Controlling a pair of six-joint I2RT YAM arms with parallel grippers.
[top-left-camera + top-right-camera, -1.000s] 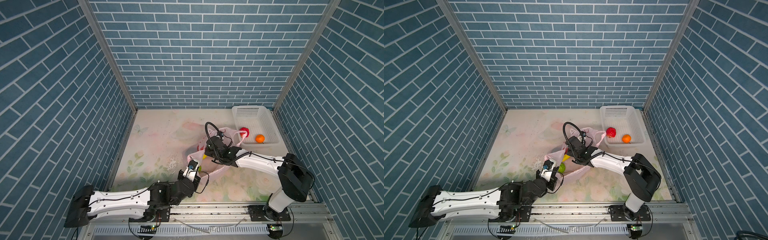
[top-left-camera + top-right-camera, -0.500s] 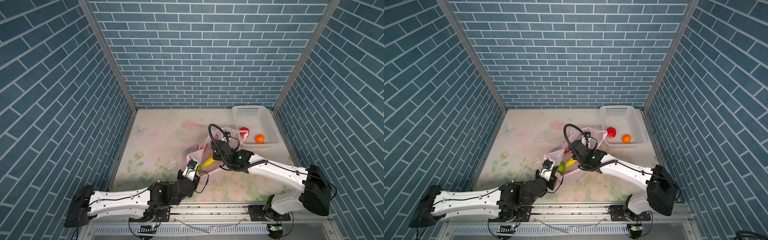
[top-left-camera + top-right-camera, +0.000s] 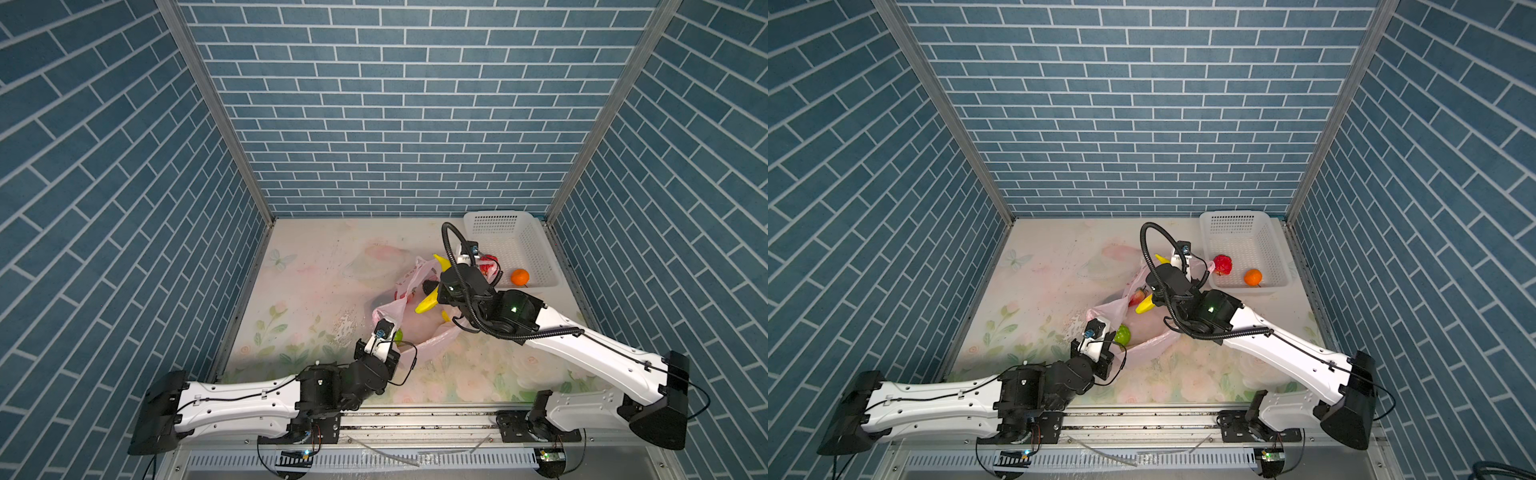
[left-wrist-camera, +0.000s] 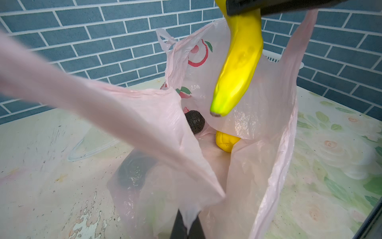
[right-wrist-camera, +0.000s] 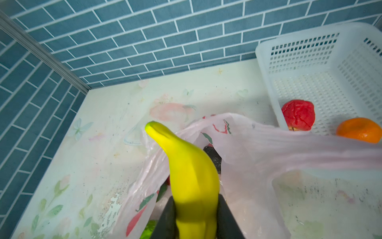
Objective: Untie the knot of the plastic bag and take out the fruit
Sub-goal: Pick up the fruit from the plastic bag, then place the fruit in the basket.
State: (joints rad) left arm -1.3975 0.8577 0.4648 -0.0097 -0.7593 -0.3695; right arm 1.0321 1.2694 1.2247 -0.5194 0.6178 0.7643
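Observation:
The pink plastic bag (image 3: 419,328) (image 3: 1148,332) lies open on the floral mat; no knot shows. My left gripper (image 3: 384,328) (image 4: 187,225) is shut on the bag's near rim and holds the mouth open. Above the bag, my right gripper (image 3: 440,286) (image 5: 196,215) is shut on the yellow banana (image 3: 428,305) (image 4: 237,62) (image 5: 192,171). Inside the bag lie a dark avocado (image 4: 194,122), a yellow round fruit (image 4: 226,141), a green one (image 3: 1122,334) and a red one (image 3: 1138,296).
A white perforated basket (image 3: 503,226) (image 5: 310,41) stands at the back right, with a red fruit (image 3: 1222,264) (image 5: 298,114) and an orange (image 3: 520,276) (image 5: 359,129) in it. A bag handle stretches toward the basket. Blue brick walls enclose the mat.
My right gripper has risen out of the bag with the banana and moved back toward the basket. The left arm has stayed still, holding the rim.

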